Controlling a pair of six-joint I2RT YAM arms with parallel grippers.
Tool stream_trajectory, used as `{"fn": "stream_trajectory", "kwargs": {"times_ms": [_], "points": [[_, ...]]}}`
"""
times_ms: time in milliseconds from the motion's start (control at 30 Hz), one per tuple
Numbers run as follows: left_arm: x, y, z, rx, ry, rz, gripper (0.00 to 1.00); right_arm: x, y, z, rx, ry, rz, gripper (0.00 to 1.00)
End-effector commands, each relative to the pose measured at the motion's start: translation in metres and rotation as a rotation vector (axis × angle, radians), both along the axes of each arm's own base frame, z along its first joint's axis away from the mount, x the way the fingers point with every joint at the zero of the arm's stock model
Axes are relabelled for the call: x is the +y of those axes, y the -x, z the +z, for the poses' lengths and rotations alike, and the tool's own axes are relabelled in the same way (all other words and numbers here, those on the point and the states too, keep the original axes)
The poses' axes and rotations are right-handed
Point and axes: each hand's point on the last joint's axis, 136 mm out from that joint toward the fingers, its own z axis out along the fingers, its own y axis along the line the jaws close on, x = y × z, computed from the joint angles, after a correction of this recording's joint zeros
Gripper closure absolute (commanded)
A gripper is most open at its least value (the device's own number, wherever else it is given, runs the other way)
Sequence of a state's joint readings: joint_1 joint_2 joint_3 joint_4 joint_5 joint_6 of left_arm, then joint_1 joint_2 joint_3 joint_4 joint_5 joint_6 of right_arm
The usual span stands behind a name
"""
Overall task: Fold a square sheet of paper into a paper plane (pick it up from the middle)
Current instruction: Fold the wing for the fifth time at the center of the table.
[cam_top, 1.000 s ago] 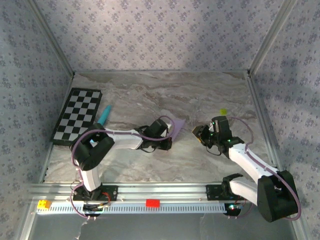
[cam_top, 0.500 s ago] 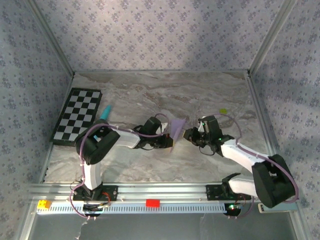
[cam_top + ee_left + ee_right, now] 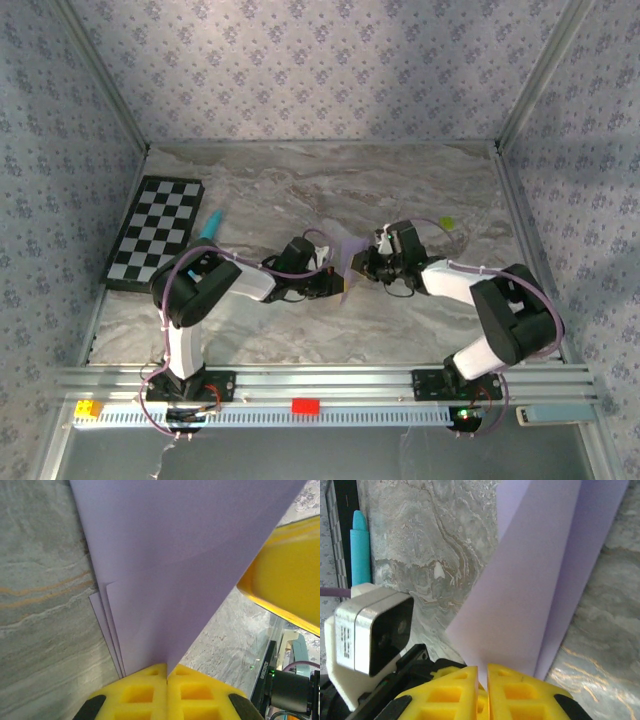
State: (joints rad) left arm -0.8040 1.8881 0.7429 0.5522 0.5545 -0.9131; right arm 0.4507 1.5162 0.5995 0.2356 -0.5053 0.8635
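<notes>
The square sheet of paper [image 3: 347, 254] is pale lilac, folded into several layers, and stands up off the marble table between both grippers. My left gripper [image 3: 334, 283] is shut on its lower edge; in the left wrist view the yellow pads [image 3: 145, 692] meet around the paper [image 3: 175, 555] at my left gripper [image 3: 167, 669]. My right gripper [image 3: 363, 266] comes in from the right. In the right wrist view its jaws stand almost together at my right gripper [image 3: 483, 672], with the paper [image 3: 530, 595] running down into the narrow slit.
A black-and-white checkerboard [image 3: 155, 232] lies at the left, with a teal pen [image 3: 208, 230] beside it. A small yellow-green bit [image 3: 447, 222] lies at the right. Yellow [image 3: 88, 408] and red [image 3: 305, 405] bricks sit on the front rail. Papered walls enclose the table.
My right gripper has moved left up to the paper and its jaws have narrowed onto it. The left gripper stayed almost in place, and the paper now stands more upright.
</notes>
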Motion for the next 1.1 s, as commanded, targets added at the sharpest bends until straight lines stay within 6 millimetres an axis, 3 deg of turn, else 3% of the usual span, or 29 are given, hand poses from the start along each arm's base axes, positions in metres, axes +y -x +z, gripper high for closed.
{"fn": "stream_trajectory", "kwargs": {"times_ms": [0, 333, 1067], "points": [[0.009, 0.009, -0.017, 0.064, -0.024, 0.005, 1.00, 0.012, -0.010, 0.009, -0.032, -0.046, 0.035, 0.87], [0.019, 0.013, -0.029, 0.107, -0.061, 0.038, 1.00, 0.011, -0.020, -0.007, 0.005, -0.064, 0.030, 0.88], [0.030, 0.014, -0.048, 0.189, -0.125, 0.075, 1.00, 0.007, -0.027, -0.021, 0.036, -0.075, 0.027, 0.89]]}}
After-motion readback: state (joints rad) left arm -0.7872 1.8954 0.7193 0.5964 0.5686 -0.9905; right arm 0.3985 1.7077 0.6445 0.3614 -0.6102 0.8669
